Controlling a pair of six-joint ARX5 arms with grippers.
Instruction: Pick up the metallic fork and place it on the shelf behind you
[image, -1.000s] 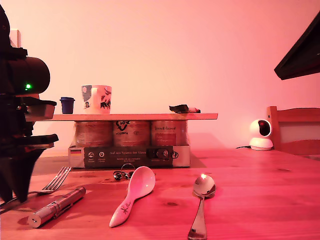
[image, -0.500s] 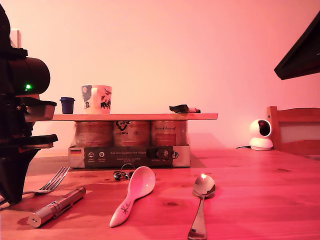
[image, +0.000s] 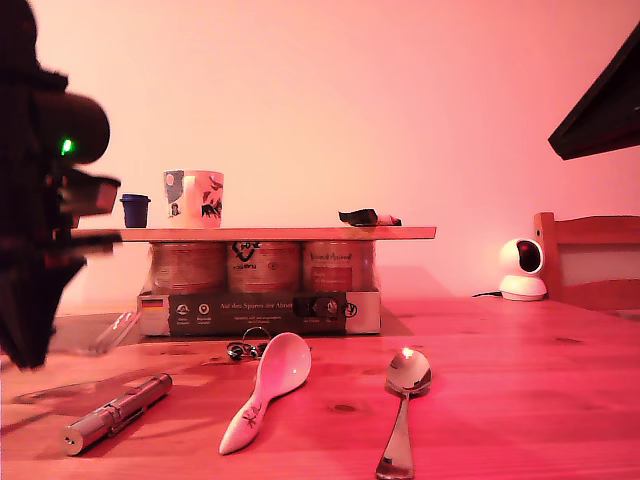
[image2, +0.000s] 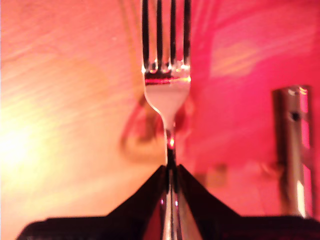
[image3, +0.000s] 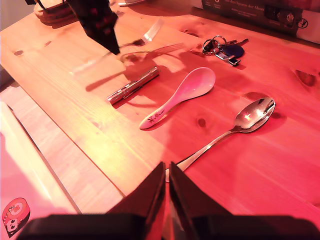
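The metallic fork (image2: 166, 95) has its tine tips cut off by the frame; its handle end hides inside my first end effector (image2: 170, 172).

Metallic fork (image2: 166, 95): polished metal, mirror-bright, with sharp highlights at the tine roots; its handle sits between the jaws of my first gripper (image2: 170, 172), whose jaws are matt black.

Torch (image2: 294, 150), just beside the jaws: brushed metal cylinder with a satin sheen.

Worktop (image3: 280, 165): light wood with visible grain and dark knots, smooth, faintly glossy.

Metal spoon (image3: 240, 125), ahead of the jaws of my second gripper (image3: 166, 172): polished metal with a reflective bowl.

Ceramic spoon (image3: 180, 95): glossy, smooth, pale glaze with dark markings.

Shelf (image: 270, 233): thin plank of light wood, matt.

Carton (image: 260, 312): dark printed card, low sheen.

Mug (image: 193, 198): glossy, printed.
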